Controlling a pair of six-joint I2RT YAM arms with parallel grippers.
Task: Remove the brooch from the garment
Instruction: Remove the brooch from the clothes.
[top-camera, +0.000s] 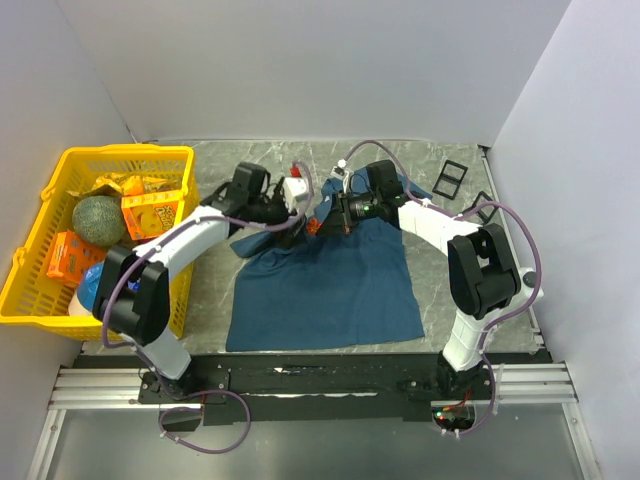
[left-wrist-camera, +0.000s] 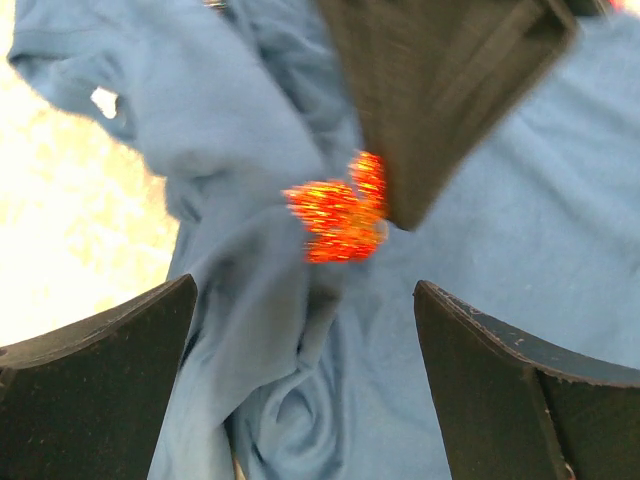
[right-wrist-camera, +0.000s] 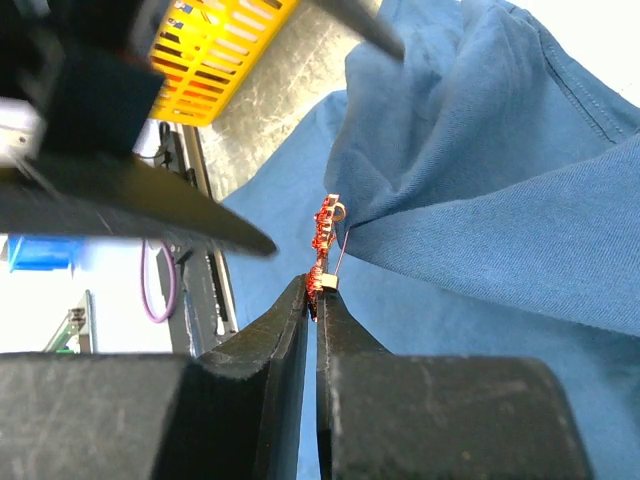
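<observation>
Left claw (left-wrist-camera: 305, 300) gapes wide; right claw (right-wrist-camera: 316, 288) clamped.

Two matching arms on show: the left arm (top-camera: 185, 237) and the right arm (top-camera: 432, 225), both smooth white shells broken up by chunky black joint blocks. Thin lavender cables (top-camera: 376, 143) loop off each one, and another coil trails out below the silver mounting rail (top-camera: 95, 385), with its black plate in the middle. In close, the left gripper (left-wrist-camera: 305, 290) has broad black wedge fingers (left-wrist-camera: 100, 385), the edges scuffed pale. The right gripper (right-wrist-camera: 316, 285) has black fingers (right-wrist-camera: 250, 380) too, matte and finely scratched.
</observation>
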